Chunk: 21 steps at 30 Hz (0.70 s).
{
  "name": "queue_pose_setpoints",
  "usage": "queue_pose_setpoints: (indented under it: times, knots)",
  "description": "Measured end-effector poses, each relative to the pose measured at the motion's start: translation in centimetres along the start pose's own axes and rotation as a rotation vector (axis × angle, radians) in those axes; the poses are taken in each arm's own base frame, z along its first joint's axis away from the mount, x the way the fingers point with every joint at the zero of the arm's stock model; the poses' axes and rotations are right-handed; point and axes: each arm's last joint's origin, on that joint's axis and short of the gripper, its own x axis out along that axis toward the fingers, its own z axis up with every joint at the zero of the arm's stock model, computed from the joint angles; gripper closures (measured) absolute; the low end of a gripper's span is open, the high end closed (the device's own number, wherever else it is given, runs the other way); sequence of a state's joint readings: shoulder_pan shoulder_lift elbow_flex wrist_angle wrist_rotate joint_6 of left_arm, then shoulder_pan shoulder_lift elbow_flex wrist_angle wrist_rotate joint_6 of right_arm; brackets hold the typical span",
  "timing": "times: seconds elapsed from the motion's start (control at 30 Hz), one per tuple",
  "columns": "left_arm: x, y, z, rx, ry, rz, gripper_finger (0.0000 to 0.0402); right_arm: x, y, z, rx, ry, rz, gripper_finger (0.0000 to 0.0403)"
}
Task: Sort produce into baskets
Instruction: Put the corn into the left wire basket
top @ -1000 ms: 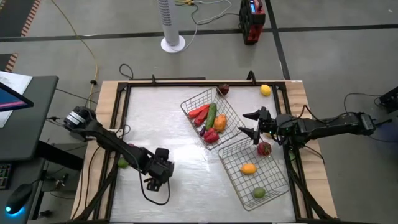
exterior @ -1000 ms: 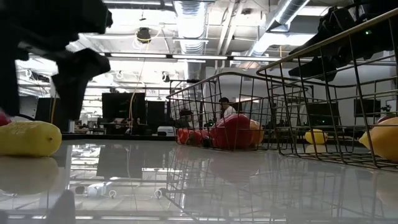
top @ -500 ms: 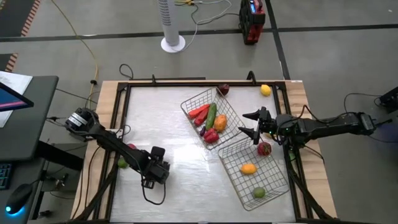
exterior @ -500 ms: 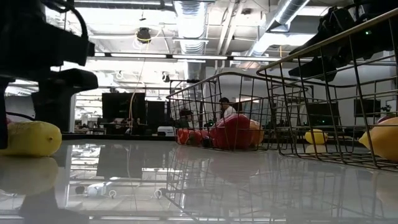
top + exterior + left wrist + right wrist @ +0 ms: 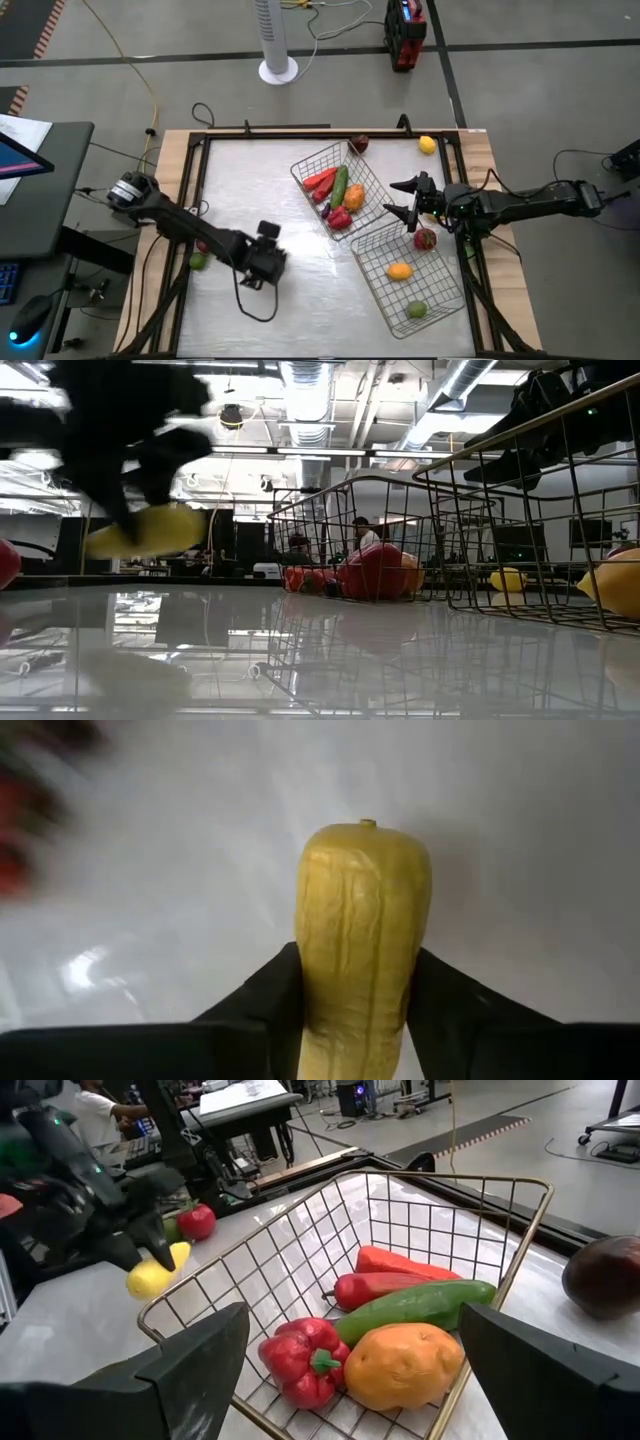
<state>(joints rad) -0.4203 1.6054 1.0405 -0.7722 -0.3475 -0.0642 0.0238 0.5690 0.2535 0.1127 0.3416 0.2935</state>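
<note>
— What is your left claw (image 5: 355, 1010) doing?

— It is clamped on a long yellow piece of produce (image 5: 362, 935). My 2 dark fingers (image 5: 265, 995) press on its sides and its ribbed tip sticks out past them. In the low view the yellow piece (image 5: 150, 530) hangs clear above the glossy counter (image 5: 330, 660). From above, that claw (image 5: 268, 262) sits over the near left part of the counter, well apart from both baskets.

— And the right claw?

— My right claw (image 5: 408, 200) hangs with its fingers spread wide and nothing between them, at the right side where the 2 baskets meet.

— Where is the rest of the produce?

— The far basket (image 5: 310, 160) holds a red pepper (image 5: 305, 1360), an orange lumpy piece (image 5: 405, 1365), a green cucumber (image 5: 420, 1305) and 2 long red pieces (image 5: 400, 1265). The near basket (image 5: 385, 300) holds an orange piece (image 5: 400, 271) and a green piece (image 5: 416, 310), with a dark red piece (image 5: 426, 239) at its right edge. A dark purple piece (image 5: 360, 143) and a yellow lemon (image 5: 428, 145) lie loose by the far edge. By the left rail sit a green piece (image 5: 198, 262) and a red piece (image 5: 5, 563).
</note>
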Motion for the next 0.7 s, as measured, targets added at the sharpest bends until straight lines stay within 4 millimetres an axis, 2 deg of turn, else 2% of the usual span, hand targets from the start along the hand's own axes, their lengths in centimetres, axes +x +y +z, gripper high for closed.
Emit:
queue_pose_setpoints:
  times: [0.1,0.23,0.47,0.7]
  knots:
    - [-0.4,2.2,2.0,0.025,-0.137,0.073,0.026,0.0,0.0,0.0,0.001,-0.001,0.0,0.0017]
    - [-0.4,5.4,3.6,0.053,-0.259,0.138,0.0262,0.0,0.0,0.0,0.002,-0.002,0.001,0.0017]
    - [-0.1,10.3,4.3,0.086,-0.321,0.267,0.0264,0.0,0.0,0.0,0.003,-0.002,0.001,0.0017]
    - [0.0,12.8,4.8,0.141,-0.441,0.256,0.0264,0.0,0.0,0.0,0.006,-0.002,0.001,0.0017]
